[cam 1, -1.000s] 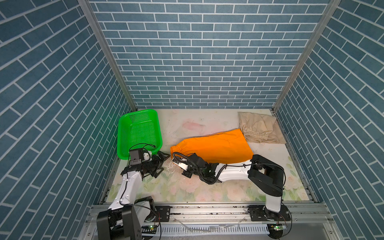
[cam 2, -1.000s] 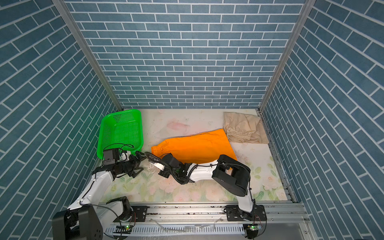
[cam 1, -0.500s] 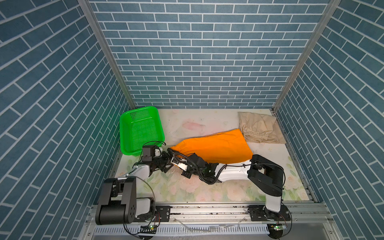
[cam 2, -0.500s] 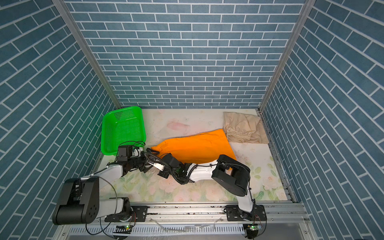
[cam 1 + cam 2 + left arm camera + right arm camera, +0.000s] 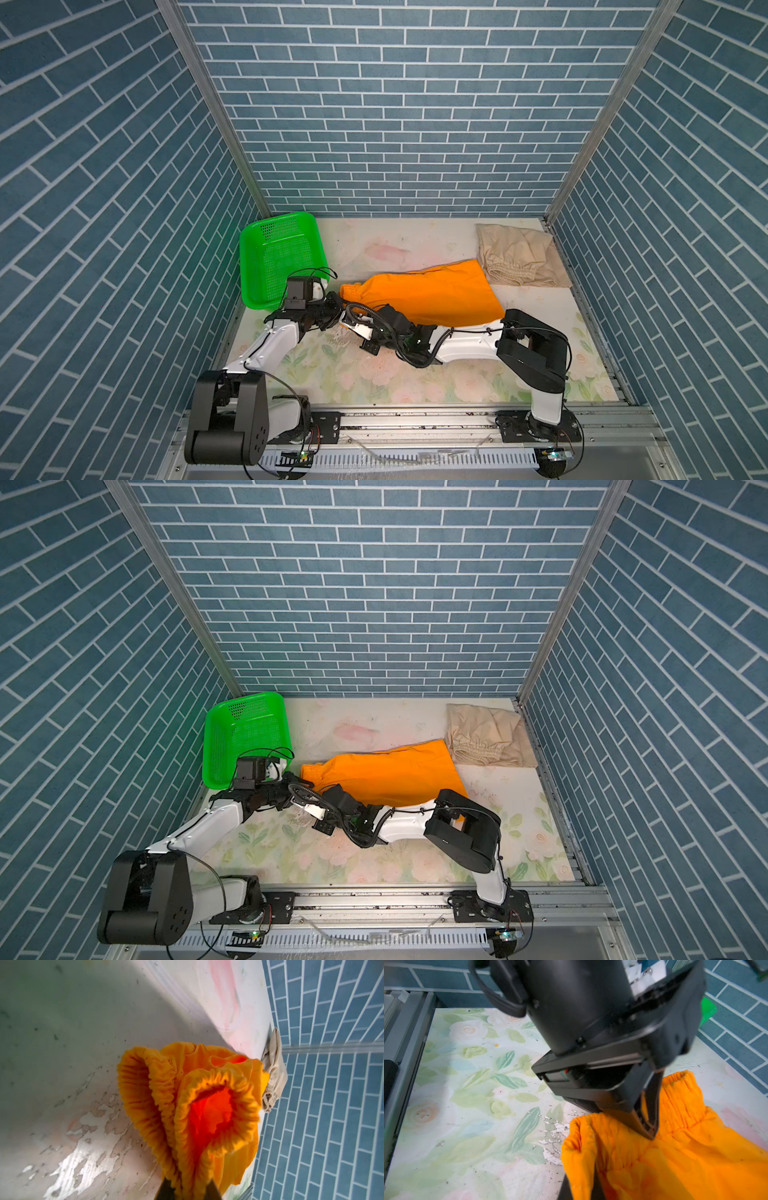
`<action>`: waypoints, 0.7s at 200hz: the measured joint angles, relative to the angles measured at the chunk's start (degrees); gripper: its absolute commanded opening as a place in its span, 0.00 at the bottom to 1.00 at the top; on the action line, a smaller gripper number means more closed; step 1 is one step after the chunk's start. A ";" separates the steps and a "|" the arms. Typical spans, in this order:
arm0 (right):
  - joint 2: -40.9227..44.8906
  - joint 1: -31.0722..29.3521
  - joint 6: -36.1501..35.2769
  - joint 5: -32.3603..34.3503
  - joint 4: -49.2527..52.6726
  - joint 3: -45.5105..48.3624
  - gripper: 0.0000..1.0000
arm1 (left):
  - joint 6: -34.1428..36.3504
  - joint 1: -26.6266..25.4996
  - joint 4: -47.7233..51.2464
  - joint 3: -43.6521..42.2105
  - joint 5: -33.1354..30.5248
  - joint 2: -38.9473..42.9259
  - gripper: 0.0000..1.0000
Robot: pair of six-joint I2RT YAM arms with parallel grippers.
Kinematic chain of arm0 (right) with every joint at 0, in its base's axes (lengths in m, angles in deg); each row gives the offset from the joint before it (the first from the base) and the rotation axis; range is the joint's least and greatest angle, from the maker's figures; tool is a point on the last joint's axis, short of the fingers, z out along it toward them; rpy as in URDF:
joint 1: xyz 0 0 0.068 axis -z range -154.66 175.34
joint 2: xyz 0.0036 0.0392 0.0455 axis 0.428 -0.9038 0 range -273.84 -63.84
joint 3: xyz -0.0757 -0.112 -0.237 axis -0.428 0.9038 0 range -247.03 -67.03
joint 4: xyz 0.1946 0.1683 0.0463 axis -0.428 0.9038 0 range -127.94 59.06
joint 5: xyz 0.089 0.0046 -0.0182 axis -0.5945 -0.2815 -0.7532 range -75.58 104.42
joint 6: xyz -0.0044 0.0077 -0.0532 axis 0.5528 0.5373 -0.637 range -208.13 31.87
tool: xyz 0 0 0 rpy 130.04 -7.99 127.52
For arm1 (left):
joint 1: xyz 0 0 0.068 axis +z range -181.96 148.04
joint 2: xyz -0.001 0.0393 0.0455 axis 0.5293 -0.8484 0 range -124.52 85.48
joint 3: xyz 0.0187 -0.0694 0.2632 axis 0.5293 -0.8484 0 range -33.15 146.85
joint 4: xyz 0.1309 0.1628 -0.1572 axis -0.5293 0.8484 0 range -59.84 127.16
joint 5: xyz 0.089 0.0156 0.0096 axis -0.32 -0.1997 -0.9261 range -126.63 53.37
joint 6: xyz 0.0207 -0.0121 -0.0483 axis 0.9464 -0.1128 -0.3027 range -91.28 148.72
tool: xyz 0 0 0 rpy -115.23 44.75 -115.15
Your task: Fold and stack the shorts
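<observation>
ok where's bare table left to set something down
Bare: back middle, between green basket and beige shorts; front strip along the rail; right, beside orange shorts. Crowded: left gripper and right gripper grip its basket-side end.

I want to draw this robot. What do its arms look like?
Both arms, left arm and right arm, have smooth white links between chunky black joint housings. Thin black cables loop along them, and the dark jaws taper to points.
</observation>
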 measured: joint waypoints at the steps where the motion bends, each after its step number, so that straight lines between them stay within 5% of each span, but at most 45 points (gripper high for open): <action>1: 0.00 -0.02 0.00 -0.02 0.02 0.00 0.24 | 0.07 -0.02 0.09 0.02 -0.04 0.00 0.00; 20: 1.09 -0.09 1.03 -1.01 1.64 0.15 0.53 | 2.19 -0.24 5.05 1.55 -0.96 0.33 0.00; 33: 3.23 -0.09 1.64 -1.86 2.89 0.96 0.63 | 4.02 -0.31 9.86 3.69 -1.90 1.36 0.00; 75: 16.48 2.69 6.21 -5.79 10.16 4.04 0.65 | 11.50 1.53 29.03 16.24 -2.91 7.37 0.00; 111: 29.16 11.98 11.56 -7.80 16.83 11.65 0.66 | 18.86 4.70 48.41 30.60 -8.35 7.96 0.00; 140: 34.21 17.84 13.99 -7.69 25.77 16.48 0.66 | 20.24 4.94 53.77 34.36 -9.40 5.55 0.00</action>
